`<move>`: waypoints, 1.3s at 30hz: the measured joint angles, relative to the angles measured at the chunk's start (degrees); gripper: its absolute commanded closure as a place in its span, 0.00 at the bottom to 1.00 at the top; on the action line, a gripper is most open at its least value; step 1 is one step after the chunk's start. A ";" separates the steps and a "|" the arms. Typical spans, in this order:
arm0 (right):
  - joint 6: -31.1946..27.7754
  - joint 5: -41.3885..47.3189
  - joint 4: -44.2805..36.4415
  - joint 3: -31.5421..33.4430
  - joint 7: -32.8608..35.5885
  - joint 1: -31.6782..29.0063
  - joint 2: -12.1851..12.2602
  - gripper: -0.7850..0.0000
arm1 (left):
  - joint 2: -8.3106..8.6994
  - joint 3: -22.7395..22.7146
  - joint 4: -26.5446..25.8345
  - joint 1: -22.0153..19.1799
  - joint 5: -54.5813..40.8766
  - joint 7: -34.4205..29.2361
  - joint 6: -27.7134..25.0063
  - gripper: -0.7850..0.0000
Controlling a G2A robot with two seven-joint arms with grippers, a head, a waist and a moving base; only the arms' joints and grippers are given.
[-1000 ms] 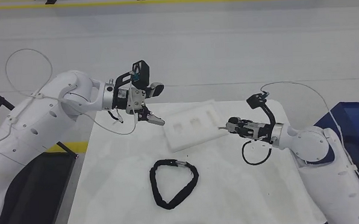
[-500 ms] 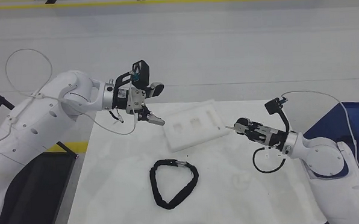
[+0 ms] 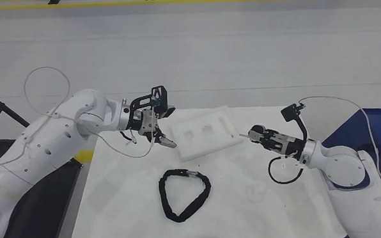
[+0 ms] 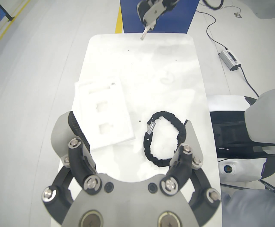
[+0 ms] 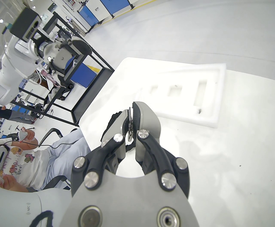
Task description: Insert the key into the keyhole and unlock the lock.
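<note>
**Top view:** the left gripper [image 3: 161, 139], fingers spread, hangs beside the foam tray [image 3: 185, 148]. The right gripper [image 3: 251, 133] grips the key [image 3: 244, 135] above the table [image 3: 290, 204]. The lock [image 3: 185, 194] lies looped in front of the tray.
**Left wrist view:** the tray's three recesses show white foam floors.
**Right wrist view:** the pads are closed on the key.

Black lock [image 4: 159, 162], silver key [image 4: 144, 34], white foam tray [image 4: 121, 122] and table [image 4: 150, 68].

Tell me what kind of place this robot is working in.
Probably a robotics lab or test hall: a wide pale floor with a yellow marking line, blue cabinets, a black metal rack, and a white table as the workstation.
</note>
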 measured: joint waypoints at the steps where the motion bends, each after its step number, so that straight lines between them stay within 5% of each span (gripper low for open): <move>1: 0.00 0.00 0.00 0.00 0.00 0.00 0.00 1.00 | 0.06 0.04 0.05 1.09 0.50 0.26 -0.14 0.00; 11: 0.00 0.00 0.00 0.00 0.00 0.00 0.00 1.00 | -0.30 -0.58 0.89 8.81 11.28 6.28 -1.39 0.00; 19: 0.00 0.00 0.00 0.00 0.00 0.00 0.00 1.00 | -3.32 -0.71 2.32 13.05 27.75 18.01 1.70 0.00; 30: 0.00 0.00 0.00 0.00 0.00 0.00 0.00 1.00 | -9.92 1.72 12.11 13.25 42.20 28.59 -1.94 0.00; 39: 0.00 0.00 0.00 0.00 0.00 0.00 0.00 1.00 | -10.05 1.72 12.44 13.22 42.36 28.96 -2.17 0.00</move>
